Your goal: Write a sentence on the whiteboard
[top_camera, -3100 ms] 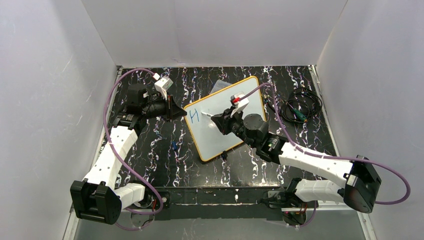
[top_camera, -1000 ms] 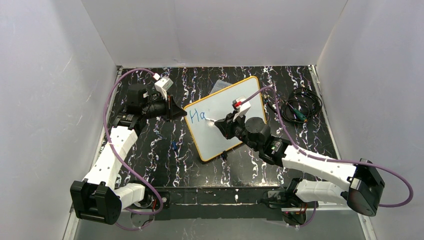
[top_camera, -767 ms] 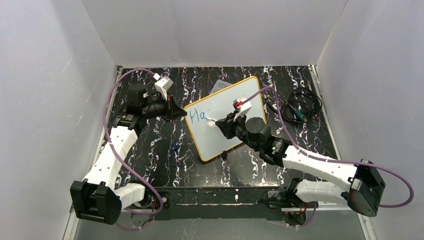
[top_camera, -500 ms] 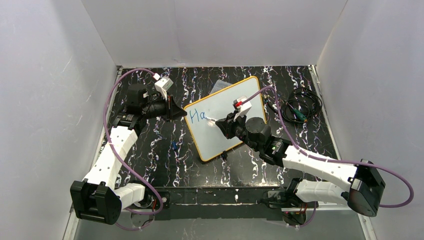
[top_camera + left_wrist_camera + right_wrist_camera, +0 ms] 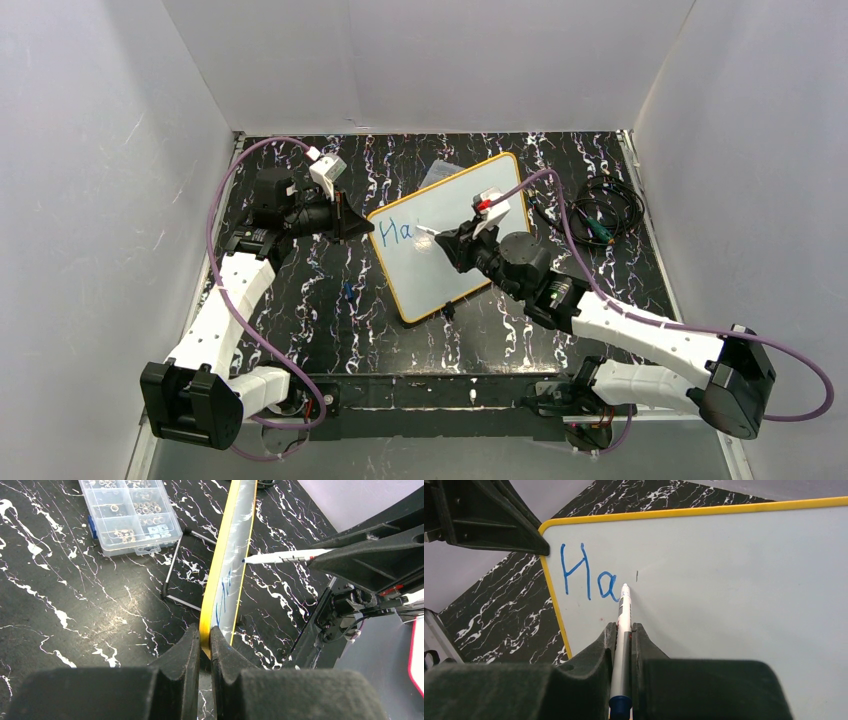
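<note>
Since the earliest frame, an "a" has been added after the "H" of the sentence (image 5: 585,572). At the middle of the black marbled surface (image 5: 330,300), the whiteboard (image 5: 412,280) is clamped at its yellow edge by the closed left end effector (image 5: 204,645). The right end effector (image 5: 624,630) is closed on a marker (image 5: 624,611), its tip just right of the "a".

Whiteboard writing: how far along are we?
Early. Done: only "Ha" stands on the board in blue, with a short stroke just right of it. In hand: the right gripper is shut on the marker, tip by the "a"; the left gripper pinches the board's yellow edge. Left: the rest of the sentence.
</note>
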Robot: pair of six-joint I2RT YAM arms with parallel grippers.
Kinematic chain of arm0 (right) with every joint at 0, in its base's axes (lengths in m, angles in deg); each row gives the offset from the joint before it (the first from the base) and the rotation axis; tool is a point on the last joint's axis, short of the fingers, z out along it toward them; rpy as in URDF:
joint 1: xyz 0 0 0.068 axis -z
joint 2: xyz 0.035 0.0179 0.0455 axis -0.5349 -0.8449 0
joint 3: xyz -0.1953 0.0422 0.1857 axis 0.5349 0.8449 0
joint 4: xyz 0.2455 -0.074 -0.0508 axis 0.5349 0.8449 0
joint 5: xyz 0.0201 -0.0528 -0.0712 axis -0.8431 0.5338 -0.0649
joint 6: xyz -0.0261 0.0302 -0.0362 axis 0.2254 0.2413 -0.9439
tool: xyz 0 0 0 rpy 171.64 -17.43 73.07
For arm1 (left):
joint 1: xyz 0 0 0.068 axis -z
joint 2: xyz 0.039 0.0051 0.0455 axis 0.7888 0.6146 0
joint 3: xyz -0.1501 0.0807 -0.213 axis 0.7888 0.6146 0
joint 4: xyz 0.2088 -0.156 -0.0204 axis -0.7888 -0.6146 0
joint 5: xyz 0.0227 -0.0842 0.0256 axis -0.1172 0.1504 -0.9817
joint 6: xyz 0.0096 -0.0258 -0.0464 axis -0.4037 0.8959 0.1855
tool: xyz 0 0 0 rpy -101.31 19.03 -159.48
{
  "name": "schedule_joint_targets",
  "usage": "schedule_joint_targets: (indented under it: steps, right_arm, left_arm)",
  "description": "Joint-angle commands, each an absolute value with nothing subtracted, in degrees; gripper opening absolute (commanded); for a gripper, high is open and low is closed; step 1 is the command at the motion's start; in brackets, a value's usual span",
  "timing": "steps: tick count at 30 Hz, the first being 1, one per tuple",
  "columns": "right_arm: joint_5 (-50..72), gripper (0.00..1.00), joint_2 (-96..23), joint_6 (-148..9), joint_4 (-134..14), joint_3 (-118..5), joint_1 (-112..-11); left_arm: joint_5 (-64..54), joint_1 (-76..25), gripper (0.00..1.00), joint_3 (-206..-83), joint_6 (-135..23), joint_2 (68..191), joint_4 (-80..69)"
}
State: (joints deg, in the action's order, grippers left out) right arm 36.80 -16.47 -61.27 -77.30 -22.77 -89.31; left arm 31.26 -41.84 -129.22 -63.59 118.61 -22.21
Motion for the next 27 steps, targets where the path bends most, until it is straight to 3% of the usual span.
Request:
schedule_joint_targets:
  steps: [1,27]
  right_arm:
    - [36.5,0.01,-16.7,-62.5,-79.6,-25.9,-88.2]
    - [35.4,0.01,-16.6,-60.7,-79.0,-23.1,-86.8]
  left_arm:
    - [33.2,-41.4,0.00,-128.4,-66.0,116.7,-22.8]
    - [34.1,-41.4,0.00,-128.3,-66.3,116.6,-22.8]
